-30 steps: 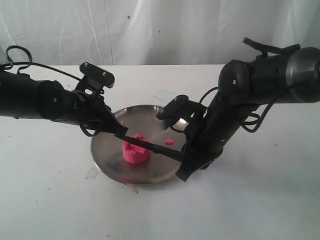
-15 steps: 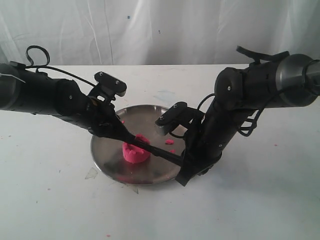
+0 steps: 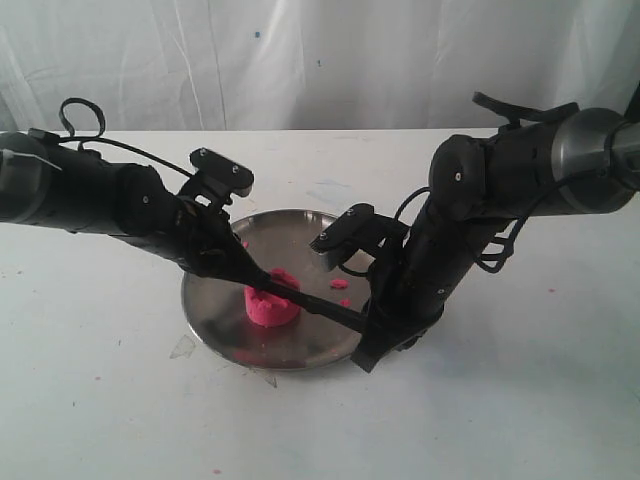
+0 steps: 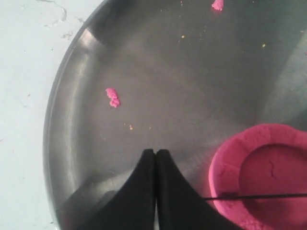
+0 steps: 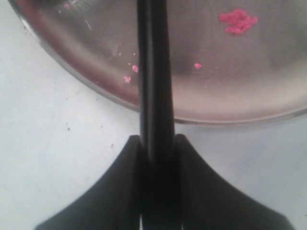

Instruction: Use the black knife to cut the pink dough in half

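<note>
Right end effector (image 5: 156, 142) keeps black knife (image 3: 318, 297) on pink dough (image 3: 271, 309).

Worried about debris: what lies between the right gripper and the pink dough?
The black knife, clamped in the right gripper, spans the plate to the pink dough, small crumbs beside it; exterior view.

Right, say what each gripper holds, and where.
The right gripper clamps the slim black knife by its handle; the left gripper is shut, empty.

Pink dough (image 4: 266, 165) partly outside left wrist view; black knife (image 5: 154, 72) tip outside right.
</note>
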You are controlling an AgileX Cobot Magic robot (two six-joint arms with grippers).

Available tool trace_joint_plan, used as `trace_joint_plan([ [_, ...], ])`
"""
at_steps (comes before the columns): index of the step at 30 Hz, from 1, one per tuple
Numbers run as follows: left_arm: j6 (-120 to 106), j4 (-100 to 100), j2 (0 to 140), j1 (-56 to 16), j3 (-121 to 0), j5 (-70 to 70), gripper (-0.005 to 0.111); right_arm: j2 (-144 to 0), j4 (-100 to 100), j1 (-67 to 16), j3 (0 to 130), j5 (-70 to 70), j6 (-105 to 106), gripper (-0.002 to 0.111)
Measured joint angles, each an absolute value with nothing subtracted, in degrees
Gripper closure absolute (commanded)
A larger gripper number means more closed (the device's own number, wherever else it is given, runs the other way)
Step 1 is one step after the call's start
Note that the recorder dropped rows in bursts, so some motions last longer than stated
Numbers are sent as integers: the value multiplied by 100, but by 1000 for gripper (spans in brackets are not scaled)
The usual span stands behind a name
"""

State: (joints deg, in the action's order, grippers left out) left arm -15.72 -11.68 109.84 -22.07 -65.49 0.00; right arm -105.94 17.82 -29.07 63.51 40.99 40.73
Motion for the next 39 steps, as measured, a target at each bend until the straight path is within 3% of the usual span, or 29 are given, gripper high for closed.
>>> trace_joint_plan([
  [39, -1561, -1168, 11199, -2207, -6582, 31, 107, -10740, 1782, -2917, 6363, 4131, 3995, 108],
])
